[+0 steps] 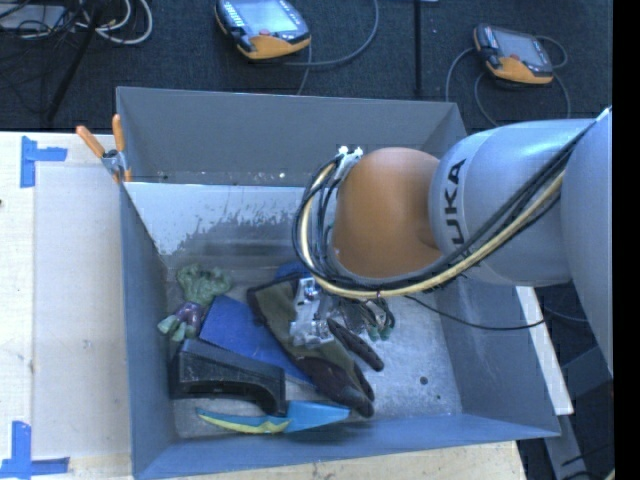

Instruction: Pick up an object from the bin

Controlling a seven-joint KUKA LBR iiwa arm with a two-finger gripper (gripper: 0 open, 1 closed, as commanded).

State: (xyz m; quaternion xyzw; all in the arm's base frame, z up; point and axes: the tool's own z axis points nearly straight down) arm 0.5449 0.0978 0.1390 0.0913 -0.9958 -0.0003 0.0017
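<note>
Target object: dark glove-like item (330, 376), limp and creased, on the floor of the bin (290, 138), running from the floor's centre toward the front edge.
Jaws position: over the rear end of the dark glove-like item, low and close to it; contact cannot be confirmed.
Jaws state: cannot tell whether released or clenched; nothing is visibly grasped.
Adjacent, left: blue flat piece (235, 326), touching or tucked under the target's left side.
Adjacent, front-left: black bracket-shaped part (225, 373), lying on the blue flat piece near the left edge.
Front edge: blue-and-yellow item (275, 420), just beside the target's front end.
Left edge, rear: green soft toy (205, 283) and small purple item (180, 320), apart from the target.
Right half of floor: bare.
Wrist: orange cover (385, 213) with looped cables (310, 238), above the jaws.
Step in hand (judgement): descent and closure on the target.
Recommended practice: straddle a raised fold of the limp material, not a flat area; keep clear of the blue flat piece to avoid pinching both; close fully before lifting; lift vertically.
Risk: soft material may slip or drag neighbours.
</note>
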